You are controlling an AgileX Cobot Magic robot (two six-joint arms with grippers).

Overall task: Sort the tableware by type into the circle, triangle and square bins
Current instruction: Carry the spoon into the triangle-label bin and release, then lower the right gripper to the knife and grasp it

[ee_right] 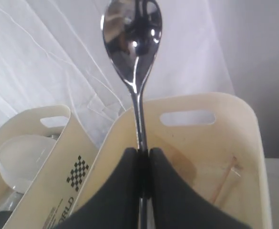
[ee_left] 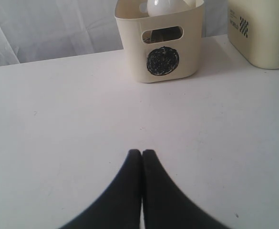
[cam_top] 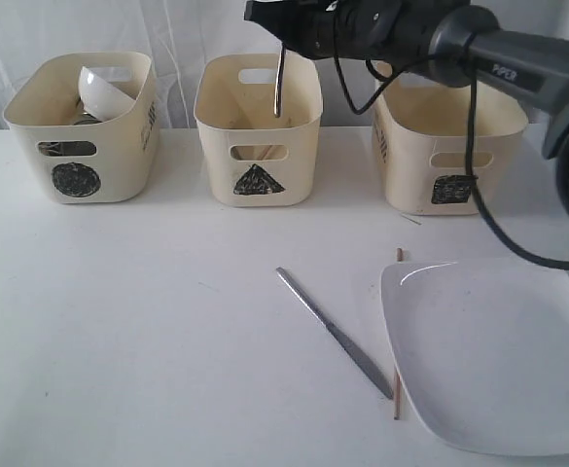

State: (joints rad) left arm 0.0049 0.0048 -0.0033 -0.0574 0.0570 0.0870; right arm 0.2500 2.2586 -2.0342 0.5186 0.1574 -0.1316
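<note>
Over the mouth of the triangle bin (cam_top: 303,126), middle of the row, found the right gripper (cam_top: 269,17) clamped on the steel spoon (cam_top: 279,83), pinching the handle from both sides. Saw the spoon hanging straight down from the pads, with its handle end lowest. Spotted one thin wooden chopstick (ee_right: 225,179) lying inside that same bin, and glimpsed it through the front handle slot too. Noted the circle bin (cam_top: 119,146) at the left, with the round white bowl (cam_top: 104,92) tipped against its back wall and some steel ware beneath, mostly hidden. Could not see into the square bin (cam_top: 410,165) at the right, behind the arm. On the white table (cam_top: 119,321), found the steel knife (cam_top: 335,334) lying diagonally in front of the triangle bin, with its tip just beside the large square white plate (cam_top: 498,360). Made out a second chopstick (cam_top: 396,404) along the plate's left edge, with its middle part tucked under the rim. Found the left gripper (ee_left: 142,152) closed tight, with fingertips touching and nothing between them, low over bare table well in front of the circle bin.
</note>
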